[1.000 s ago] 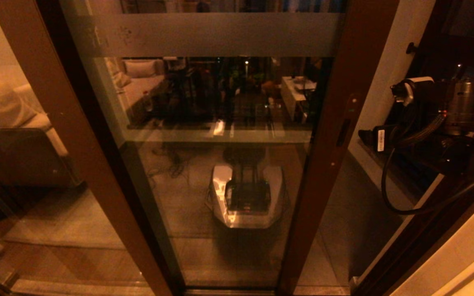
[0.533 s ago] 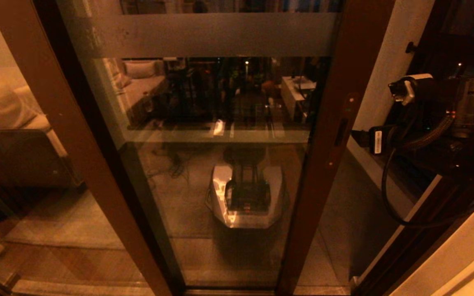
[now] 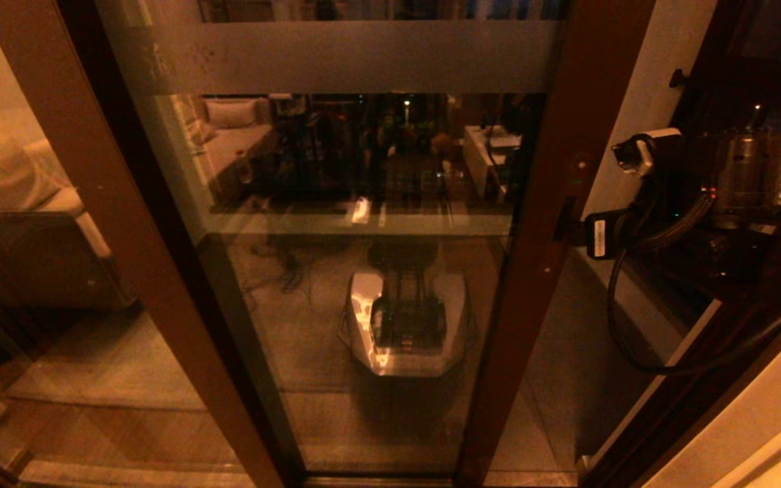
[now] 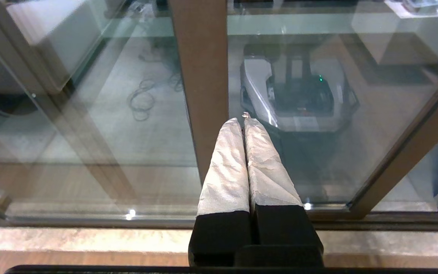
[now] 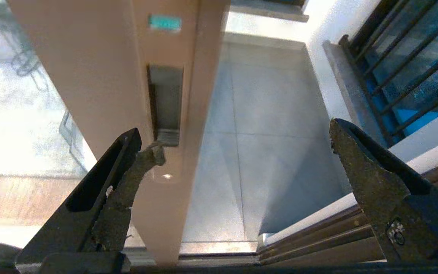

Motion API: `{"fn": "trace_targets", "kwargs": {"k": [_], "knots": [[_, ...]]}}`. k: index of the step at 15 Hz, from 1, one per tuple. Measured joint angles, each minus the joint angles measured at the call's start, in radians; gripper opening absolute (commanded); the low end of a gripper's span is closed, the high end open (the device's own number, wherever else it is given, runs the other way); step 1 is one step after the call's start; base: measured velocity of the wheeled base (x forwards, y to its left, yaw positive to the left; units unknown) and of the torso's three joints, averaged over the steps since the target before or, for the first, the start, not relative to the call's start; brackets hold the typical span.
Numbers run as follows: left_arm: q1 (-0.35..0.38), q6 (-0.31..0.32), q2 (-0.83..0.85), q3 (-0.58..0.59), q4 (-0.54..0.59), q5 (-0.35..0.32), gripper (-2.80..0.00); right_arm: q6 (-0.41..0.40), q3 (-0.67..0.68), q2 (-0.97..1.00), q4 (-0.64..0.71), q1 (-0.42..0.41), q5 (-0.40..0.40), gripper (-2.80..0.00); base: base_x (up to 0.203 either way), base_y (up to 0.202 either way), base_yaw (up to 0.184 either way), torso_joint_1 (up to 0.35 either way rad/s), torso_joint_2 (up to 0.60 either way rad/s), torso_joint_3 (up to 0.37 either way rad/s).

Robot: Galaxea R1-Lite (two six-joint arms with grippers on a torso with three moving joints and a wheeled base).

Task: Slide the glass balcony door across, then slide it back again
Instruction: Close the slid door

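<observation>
The left end effector (image 4: pixel 244 118) hangs just in front of the glass, its two pale, cloth-wrapped fingers (image 4: pixel 226 167) pressed flat together with no gap between them. The tips point at the glass just beside a brown upright frame post (image 4: pixel 200 76). In the glass balcony door (image 4: pixel 356 125) shows a reflection of the robot's grey wheeled base (image 4: pixel 299 102). Through the pane, loose cables (image 4: pixel 143 99) lie coiled on the pale floor (image 4: pixel 101 133). A brown track (image 4: pixel 89 220) runs along the foot of the glass.

Black right arm (image 3: pixel 695 224), looped cable (image 3: pixel 624 325), white-wrapped left claw (image 4: pixel 244 118).
</observation>
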Motion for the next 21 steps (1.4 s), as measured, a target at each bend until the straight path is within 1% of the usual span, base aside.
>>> {"fn": "trace_targets", "kwargs": {"k": [9, 14, 21], "knots": [[0.0, 0.0, 0.0, 0.0, 0.0, 0.0, -2.8, 0.001, -0.035, 0.055, -0.006, -0.034, -0.001, 0.0, 0.0, 0.0, 0.0, 0.0, 0.0, 0.0], [0.0, 0.0, 0.0, 0.0, 0.0, 0.0, -2.8, -0.003, -0.031, 0.058, -0.006, -0.064, 0.003, 0.0, 0.0, 0.0, 0.0, 0.0, 0.0, 0.0], [0.0, 0.0, 0.0, 0.0, 0.0, 0.0, -2.8, -0.005, -0.016, 0.049, -0.006, -0.084, 0.004, 0.0, 0.0, 0.0, 0.0, 0.0, 0.0, 0.0]]}}
